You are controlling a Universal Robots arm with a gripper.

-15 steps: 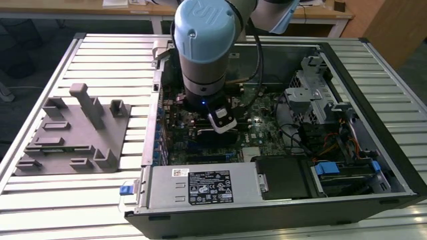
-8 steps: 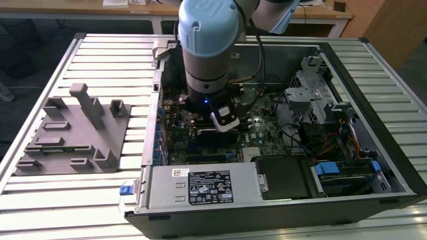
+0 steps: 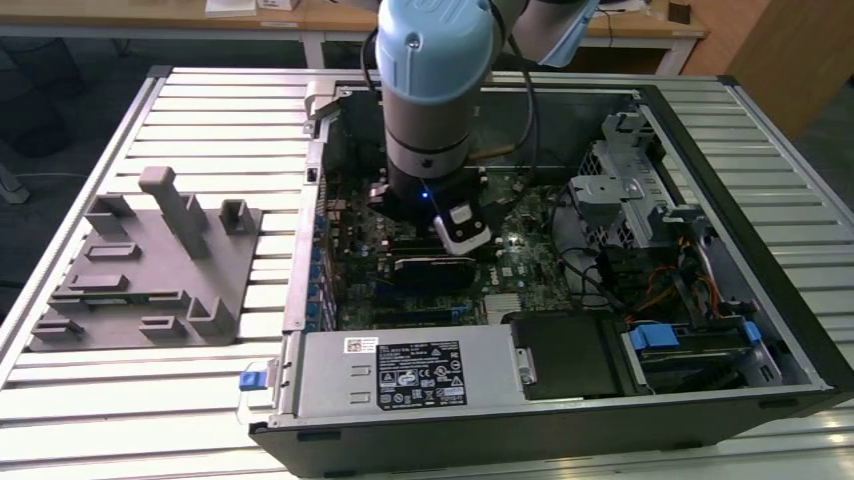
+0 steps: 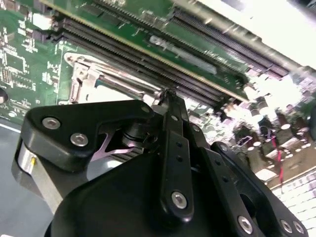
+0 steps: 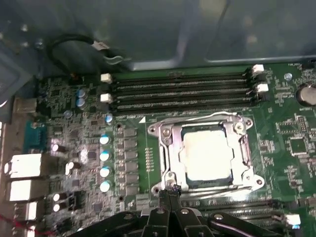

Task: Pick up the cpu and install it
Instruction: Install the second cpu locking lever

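Pale silver cpu (image 5: 206, 157), flat, seated in socket frame (image 5: 165, 148)

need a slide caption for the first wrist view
Pale cpu seated inside the metal socket frame on the green motherboard, gripper poised at the frame's edge.

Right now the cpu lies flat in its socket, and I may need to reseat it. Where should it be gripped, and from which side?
Probably by two opposite edges of the cpu, with the fingers coming straight down from above. It lies flat, its smooth top offers nothing to pinch, and the metal socket frame rings it closely, so a sideways approach looks blocked.
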